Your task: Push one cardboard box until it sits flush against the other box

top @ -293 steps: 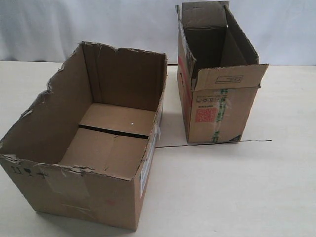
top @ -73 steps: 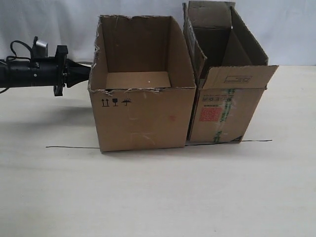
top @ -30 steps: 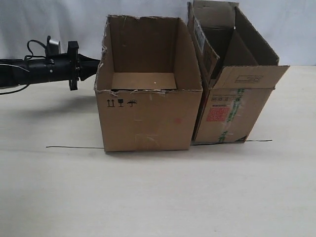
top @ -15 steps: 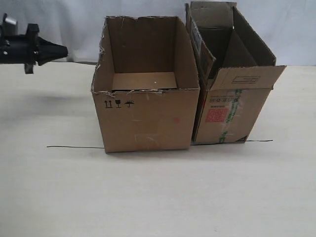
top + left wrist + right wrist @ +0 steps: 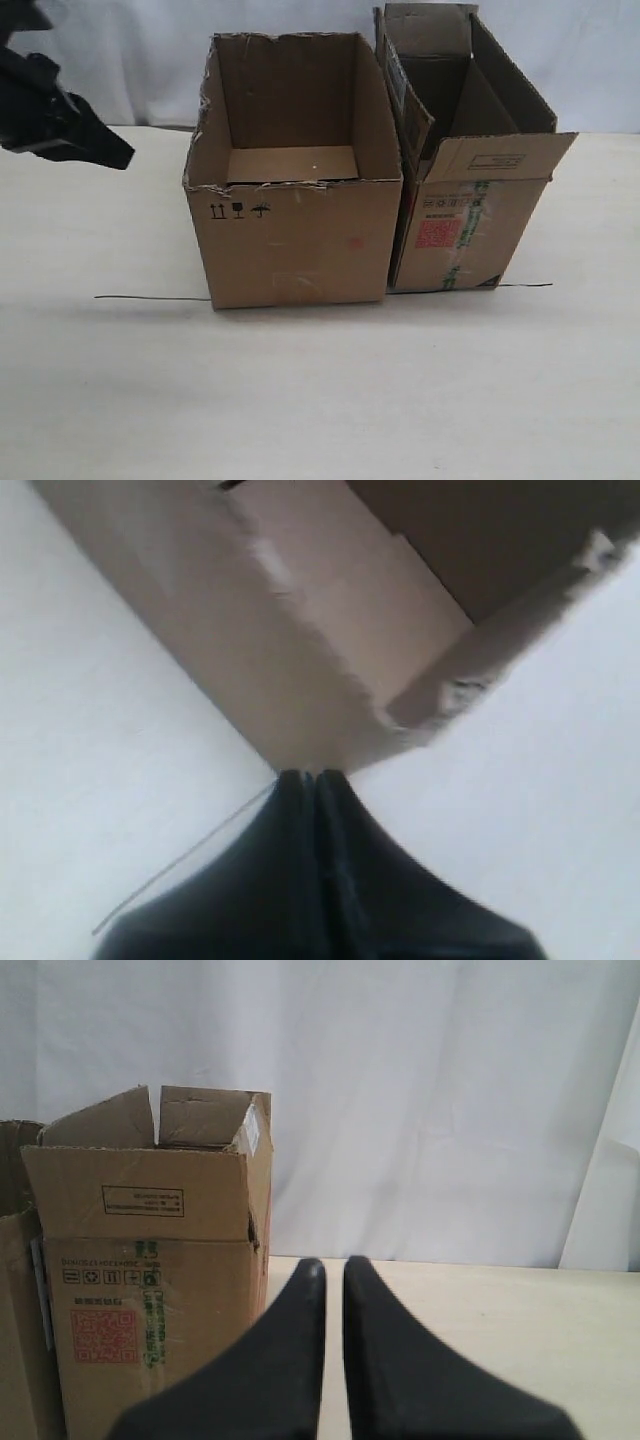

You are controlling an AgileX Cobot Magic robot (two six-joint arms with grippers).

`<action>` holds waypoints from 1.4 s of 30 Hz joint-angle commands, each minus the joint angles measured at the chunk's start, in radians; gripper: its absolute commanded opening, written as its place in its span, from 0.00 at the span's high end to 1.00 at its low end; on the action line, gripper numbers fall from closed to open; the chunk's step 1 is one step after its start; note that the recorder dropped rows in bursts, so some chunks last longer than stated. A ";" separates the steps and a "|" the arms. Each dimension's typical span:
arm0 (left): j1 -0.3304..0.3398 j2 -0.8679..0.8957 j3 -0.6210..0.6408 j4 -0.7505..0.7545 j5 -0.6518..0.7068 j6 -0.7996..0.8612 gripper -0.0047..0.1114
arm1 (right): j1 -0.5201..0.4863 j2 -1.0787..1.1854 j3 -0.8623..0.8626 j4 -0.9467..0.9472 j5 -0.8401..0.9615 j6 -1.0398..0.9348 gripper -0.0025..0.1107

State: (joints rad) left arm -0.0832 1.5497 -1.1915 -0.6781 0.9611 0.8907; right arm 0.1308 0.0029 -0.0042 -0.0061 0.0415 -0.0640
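Pale desk (image 5: pixel 320 390) underneath. Wide cardboard box (image 5: pixel 295 235) mid-desk, side against the other box (image 5: pixel 465 215) near the base, a thin wedge of gap higher up. Judged done, or nearly. Left gripper (image 5: pixel 95 145) well clear of the carton, tips pressed together. Right gripper (image 5: pixel 333 1275) off to the side, tips nearly together, holding nothing.

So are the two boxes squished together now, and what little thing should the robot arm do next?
Probably just bring the left end effector in to the front of the cardboard box and nudge it once more. The cardboard box already stands right beside the other box, their sides meeting with no clear gap in the exterior view. The left end effector is shut and off to the side, touching neither box, so a small nudge looks enough.
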 commanded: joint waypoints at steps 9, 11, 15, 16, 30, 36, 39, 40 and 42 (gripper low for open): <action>-0.607 -0.016 0.014 0.476 -0.266 -0.185 0.96 | 0.000 -0.003 0.004 -0.001 0.002 -0.001 0.93; -0.621 0.020 0.014 0.480 -0.264 -0.170 0.96 | 0.000 -0.003 0.004 -0.001 0.002 -0.001 0.93; -0.627 0.129 -0.018 0.483 -0.256 -0.131 0.96 | 0.000 -0.003 0.004 -0.001 0.002 -0.001 0.93; -0.627 0.143 -0.027 0.483 -0.262 -0.129 0.96 | 0.000 -0.003 0.004 -0.001 0.002 -0.001 0.93; -0.627 0.251 -0.103 0.486 -0.342 -0.062 0.96 | 0.000 -0.003 0.004 -0.001 0.002 -0.004 0.93; -0.627 0.264 -0.103 0.486 -0.428 -0.053 0.96 | 0.000 -0.003 0.004 -0.001 0.002 -0.004 0.93; -0.627 0.269 -0.103 0.486 -0.455 -0.053 0.96 | 0.000 -0.003 0.004 -0.001 0.002 -0.002 0.93; -0.627 0.271 -0.103 0.486 -0.460 -0.053 0.96 | 0.000 -0.003 0.004 -0.001 0.002 -0.002 0.93; -0.627 0.275 -0.103 0.486 -0.470 -0.053 0.96 | 0.000 -0.003 0.004 -0.001 0.002 -0.002 0.93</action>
State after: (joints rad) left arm -0.7058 1.8183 -1.2862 -0.1907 0.5310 0.8380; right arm 0.1308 0.0029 -0.0042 -0.0061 0.0415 -0.0640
